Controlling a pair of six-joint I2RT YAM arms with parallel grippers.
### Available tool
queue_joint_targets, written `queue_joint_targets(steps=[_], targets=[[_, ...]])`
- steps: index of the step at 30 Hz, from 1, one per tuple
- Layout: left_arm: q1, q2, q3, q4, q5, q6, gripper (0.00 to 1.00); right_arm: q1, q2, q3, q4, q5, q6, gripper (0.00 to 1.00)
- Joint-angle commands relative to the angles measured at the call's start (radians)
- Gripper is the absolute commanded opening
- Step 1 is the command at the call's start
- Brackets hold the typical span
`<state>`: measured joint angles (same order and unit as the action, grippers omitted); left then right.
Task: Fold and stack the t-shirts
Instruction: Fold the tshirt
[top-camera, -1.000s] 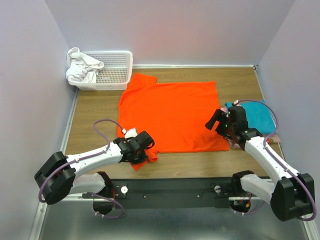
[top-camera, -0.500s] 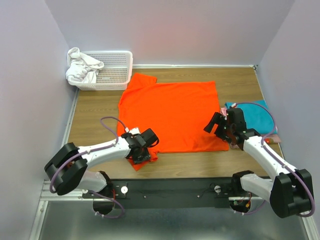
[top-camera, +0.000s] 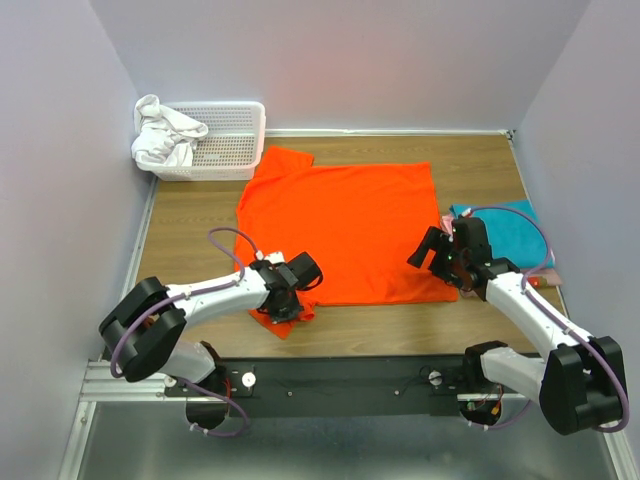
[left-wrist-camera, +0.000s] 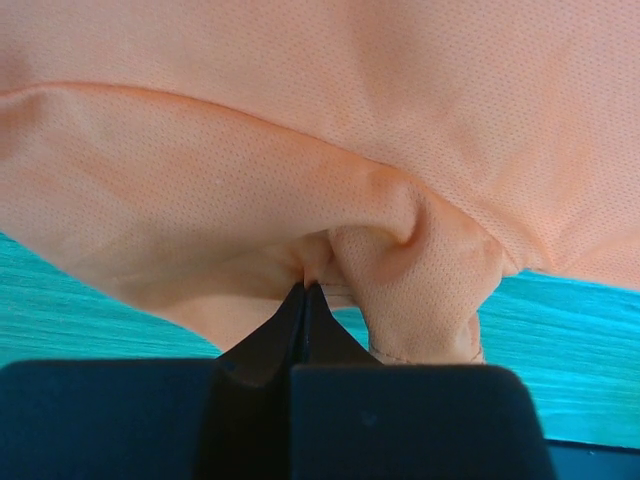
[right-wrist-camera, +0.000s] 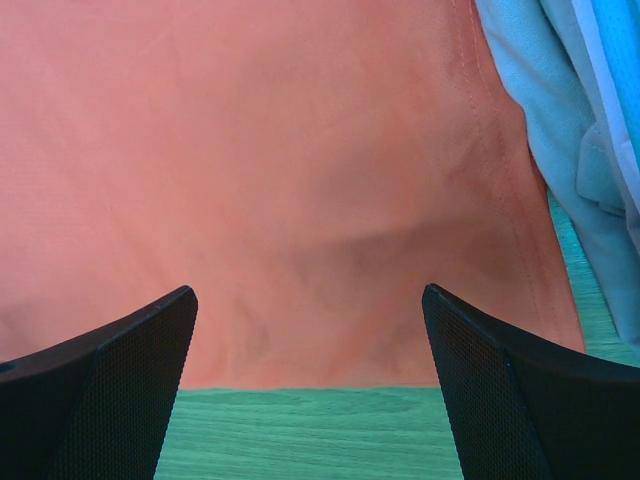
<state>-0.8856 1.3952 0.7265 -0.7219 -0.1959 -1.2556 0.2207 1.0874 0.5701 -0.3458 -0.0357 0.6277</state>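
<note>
Orange t-shirt (top-camera: 340, 225): spread flat, middle of surface (top-camera: 190, 215), near-left sleeve bunched
Left gripper (top-camera: 284, 302): closed, pinching that sleeve's cloth; tips about where they were a second ago
Right gripper (top-camera: 437, 257): jaws wide above near-right hem; slightly nearer than before
Teal t-shirt (top-camera: 515, 232): folded, right edge

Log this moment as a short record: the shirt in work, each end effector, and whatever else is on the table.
shirt in work: orange t-shirt, spread flat on the table, not yet folded
left end effector: shut, pinching a fold of cloth at the shirt's near left sleeve
right end effector: open, over the shirt's near right corner; contact cannot be told
right side: teal t-shirt, lying beside the orange one
far left: white basket, white cloth draped over its left end
</note>
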Motion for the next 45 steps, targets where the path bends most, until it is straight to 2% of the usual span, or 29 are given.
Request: queue_joint_targets(steps=[1, 8, 16, 26, 28, 32, 35, 36, 38, 39, 42, 43, 45], targets=[[0.0, -0.005, 0.039, -0.083, -0.091, 0.047, 0.0, -0.001, -0.018, -0.022, -0.019, -0.026, -0.006, 1.0], [0.0, -0.064, 0.123, -0.267, -0.169, 0.059, 0.0, -0.001, -0.121, -0.067, -0.116, -0.026, 0.078, 1.0], [-0.001, -0.123, 0.059, -0.298, -0.105, 0.122, 0.0, -0.001, -0.17, -0.107, -0.248, 0.055, 0.185, 1.0], [-0.001, -0.151, 0.027, -0.219, -0.086, 0.191, 0.0, -0.001, -0.182, -0.17, -0.252, 0.103, 0.273, 0.95], [-0.001, -0.163, 0.019, -0.196, -0.079, 0.199, 0.0, 0.0, -0.187, -0.185, -0.249, 0.111, 0.296, 0.91], [-0.001, -0.191, 0.014, -0.171, -0.063, 0.208, 0.0, -0.001, -0.201, -0.187, -0.252, 0.117, 0.294, 0.76], [-0.001, -0.208, 0.013, -0.166, -0.066, 0.206, 0.0, 0.0, -0.211, -0.19, -0.251, 0.135, 0.302, 0.63], [-0.001, -0.216, 0.011, -0.166, -0.071, 0.206, 0.0, 0.0, -0.21, -0.19, -0.251, 0.14, 0.303, 0.54], [-0.001, -0.219, 0.011, -0.166, -0.077, 0.205, 0.0, 0.0, -0.196, -0.188, -0.251, 0.163, 0.311, 0.49], [-0.001, -0.22, 0.01, -0.163, -0.08, 0.205, 0.0, 0.0, -0.19, -0.185, -0.251, 0.171, 0.313, 0.41], [0.0, -0.217, 0.011, -0.159, -0.086, 0.202, 0.0, 0.0, -0.172, -0.177, -0.251, 0.191, 0.311, 0.35], [0.0, -0.214, 0.013, -0.159, -0.086, 0.199, 0.0, -0.001, -0.169, -0.177, -0.251, 0.192, 0.311, 0.3], [0.0, -0.216, 0.011, -0.159, -0.088, 0.196, 0.0, 0.0, -0.167, -0.177, -0.251, 0.195, 0.31, 0.29]])
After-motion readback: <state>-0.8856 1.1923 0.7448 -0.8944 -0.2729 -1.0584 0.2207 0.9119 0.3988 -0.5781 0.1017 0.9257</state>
